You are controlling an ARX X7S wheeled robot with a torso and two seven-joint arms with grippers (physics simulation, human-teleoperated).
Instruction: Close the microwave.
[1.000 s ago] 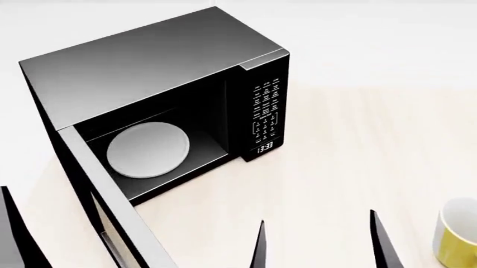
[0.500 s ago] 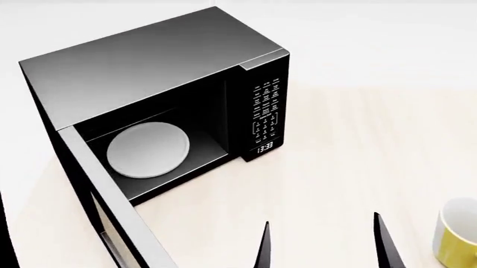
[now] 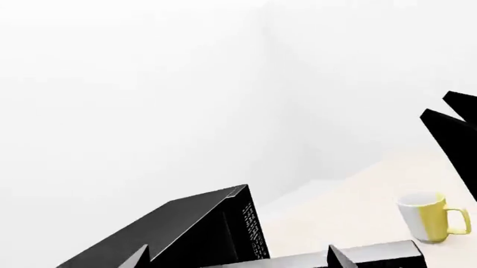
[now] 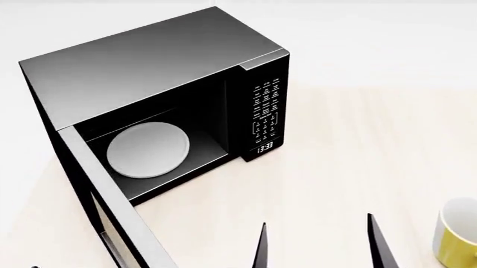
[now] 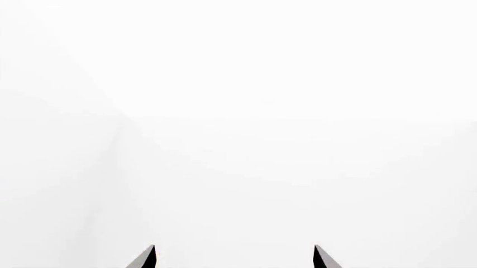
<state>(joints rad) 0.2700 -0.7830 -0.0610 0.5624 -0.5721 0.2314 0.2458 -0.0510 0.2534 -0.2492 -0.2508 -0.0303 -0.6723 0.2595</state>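
The microwave (image 4: 149,61) is a large black box with a grey top, standing at the left on the pale table. Its door (image 4: 97,184) is swung wide open toward me. The white turntable plate (image 4: 147,149) lies inside, and the keypad panel (image 4: 267,111) is on its right. My right gripper (image 4: 316,245) is open and empty, low in the head view, right of the door. The right wrist view shows its tips (image 5: 234,257) against blank white. My left gripper (image 3: 237,258) is open and empty, looking over the microwave (image 3: 179,229) from the left, and is out of the head view.
A yellow and white mug (image 4: 456,234) stands at the table's right edge near my right gripper; it also shows in the left wrist view (image 3: 428,218). The pale wooden table (image 4: 358,145) stretches right of the microwave. White walls lie behind.
My left gripper has slid out of the head view at the lower left. My right gripper has shifted only slightly. The microwave door stays open.
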